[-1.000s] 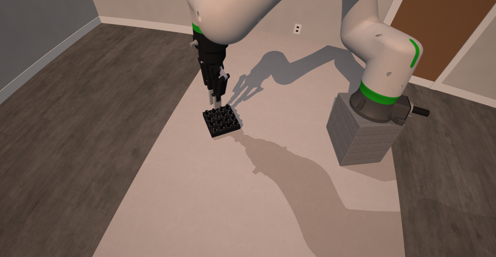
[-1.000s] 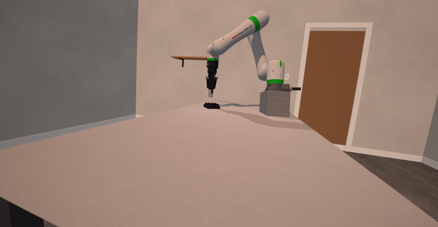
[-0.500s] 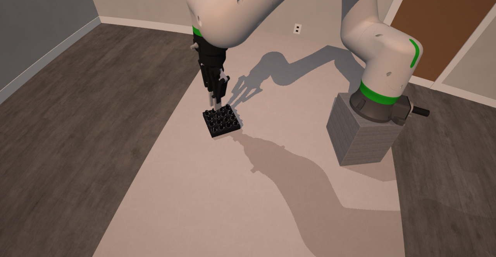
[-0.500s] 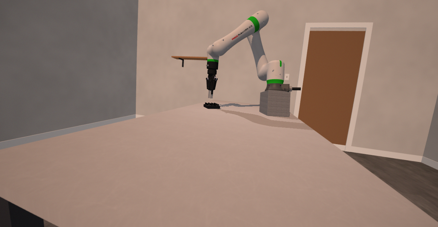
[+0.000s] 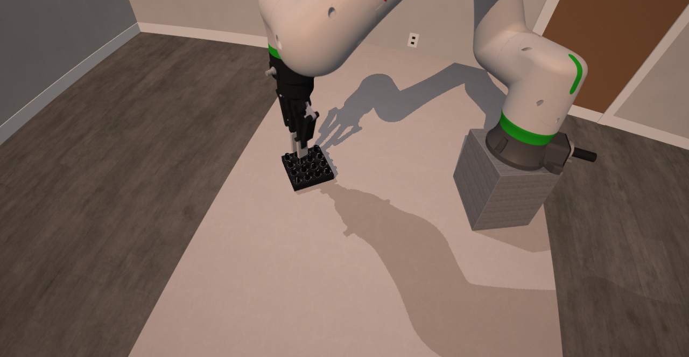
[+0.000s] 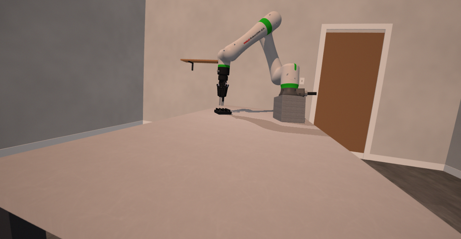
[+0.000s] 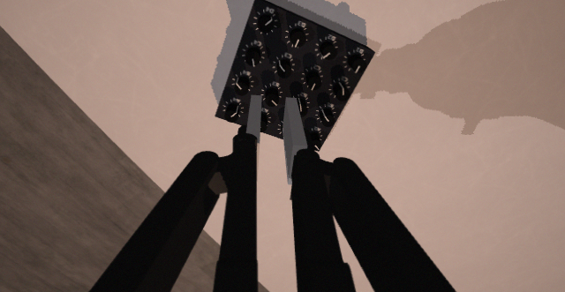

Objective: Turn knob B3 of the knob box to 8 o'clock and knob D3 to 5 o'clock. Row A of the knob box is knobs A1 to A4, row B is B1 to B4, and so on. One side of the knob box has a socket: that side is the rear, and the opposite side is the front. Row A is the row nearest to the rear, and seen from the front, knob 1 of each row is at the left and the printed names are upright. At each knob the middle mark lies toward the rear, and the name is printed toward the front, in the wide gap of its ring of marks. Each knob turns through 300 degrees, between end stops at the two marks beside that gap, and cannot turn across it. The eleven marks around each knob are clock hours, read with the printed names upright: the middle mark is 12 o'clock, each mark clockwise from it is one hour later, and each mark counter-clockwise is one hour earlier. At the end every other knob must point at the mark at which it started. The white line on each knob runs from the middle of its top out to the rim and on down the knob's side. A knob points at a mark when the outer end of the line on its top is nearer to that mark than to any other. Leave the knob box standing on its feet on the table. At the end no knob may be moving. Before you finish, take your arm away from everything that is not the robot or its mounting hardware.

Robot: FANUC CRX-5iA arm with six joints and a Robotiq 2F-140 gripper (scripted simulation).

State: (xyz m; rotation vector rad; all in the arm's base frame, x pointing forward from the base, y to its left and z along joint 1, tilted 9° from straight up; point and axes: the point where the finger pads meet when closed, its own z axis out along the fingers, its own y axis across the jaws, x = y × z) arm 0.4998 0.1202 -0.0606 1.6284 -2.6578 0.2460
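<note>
The black knob box [image 5: 313,182] [image 6: 224,112] [image 7: 284,22] stands flat on the table. In the wrist view its names appear roughly upside down, row D at the top. My gripper [image 5: 297,152] [image 6: 221,104] [image 7: 272,113] points down low over the box, its pale fingers a small gap apart with nothing held. Knob B3 [image 7: 271,94] shows between the fingertips in the wrist view; its line points down-right there, about 10 o'clock. Knob D3 [image 7: 297,36] is uncovered, its line toward the rear, about 12 o'clock. The fingers partly hide row A and B2. Finger height above B3 is hard to tell.
Other knobs stand close around B3, including C3 [image 7: 283,66] and B4 [image 7: 242,82]. The arm's grey pedestal [image 5: 500,200] [image 6: 291,110] stands to the right of the box. The table's edge lies left of the box in the top view. Arm shadows cross the table.
</note>
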